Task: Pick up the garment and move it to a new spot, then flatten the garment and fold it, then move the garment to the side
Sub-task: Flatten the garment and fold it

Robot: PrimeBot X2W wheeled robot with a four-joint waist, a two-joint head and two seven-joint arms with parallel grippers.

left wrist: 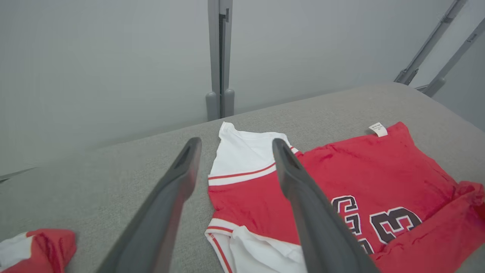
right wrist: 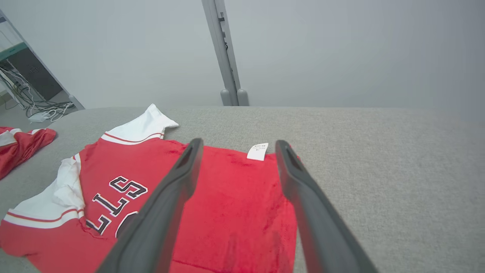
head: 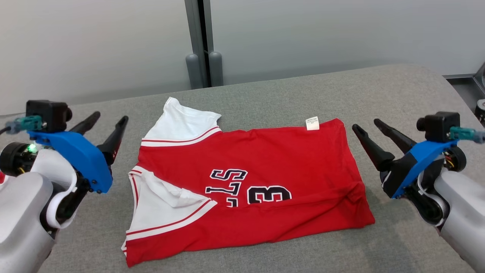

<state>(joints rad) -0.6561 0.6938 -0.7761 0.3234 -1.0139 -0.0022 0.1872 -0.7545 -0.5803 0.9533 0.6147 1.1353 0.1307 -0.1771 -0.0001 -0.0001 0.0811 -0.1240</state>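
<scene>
Your left gripper (head: 110,116), at the left edge of the head view, has its two dark fingers spread wide with nothing between them. Your right gripper (head: 366,124), at the right edge, is the same: spread wide, empty. Both are clear of the cloth, one on either side.

At centre frame between them lies the red short-sleeved jersey with white sleeves and black lettering (head: 265,167). It is laid out on the grey fabric-covered surface (head: 398,94). The sleeves point frame-left. A fold of red cloth covers part of the lettering, and the lower right corner is wrinkled. A small white label (head: 312,123) sits at the upper right edge.

A crumpled red-and-white cloth (left wrist: 38,246) lies at the lower left of the left wrist view, well apart from the jersey. A grey upright post (head: 201,57) stands at top centre.
</scene>
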